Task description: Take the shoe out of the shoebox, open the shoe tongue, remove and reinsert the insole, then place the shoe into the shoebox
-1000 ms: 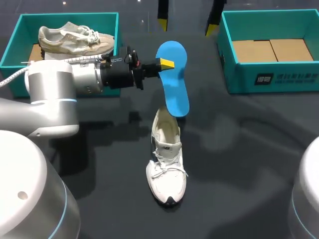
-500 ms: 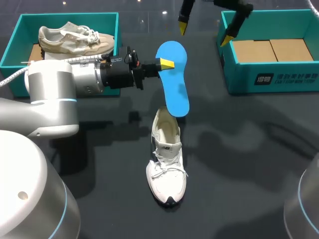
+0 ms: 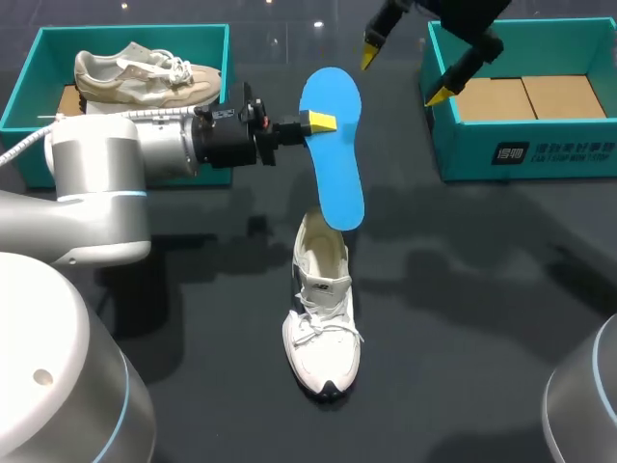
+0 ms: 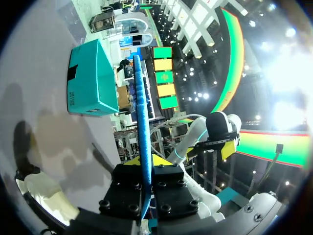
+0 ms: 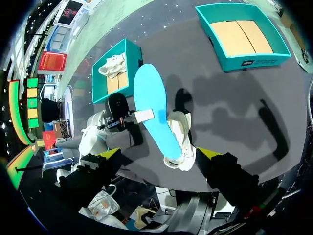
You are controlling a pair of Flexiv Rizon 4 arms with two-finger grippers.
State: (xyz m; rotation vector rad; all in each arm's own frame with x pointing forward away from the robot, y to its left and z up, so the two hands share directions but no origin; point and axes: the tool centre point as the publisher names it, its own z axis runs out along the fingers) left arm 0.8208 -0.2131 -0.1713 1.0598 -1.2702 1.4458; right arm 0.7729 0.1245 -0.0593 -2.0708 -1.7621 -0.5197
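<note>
Probably thin, light and floppy, the insole [image 3: 333, 145] is pinched at one edge by my left hand [image 3: 323, 122], above the shoe [image 3: 323, 309]; my right hand [image 3: 402, 77] gapes empty.

Light: overhead, from several lamps; small white pinpoints mirrored at the far edge of the dark, slightly glossy worktop [image 3: 463, 309].
Level: moderate. White shoe [image 3: 323, 323] and blue insole [image 3: 334, 154] evenly lit, neither washed out.
Shadows: soft-edged, grey, overlapping. One small patch left of the shoe's heel, broader bands right of it.
Right wrist view: the same doubled soft shadows cross the worktop beside the shoe.
Left wrist view: strong white glare from ceiling lamps above the right arm [image 4: 217, 129]; worktop pale, blotched with shadow.
</note>
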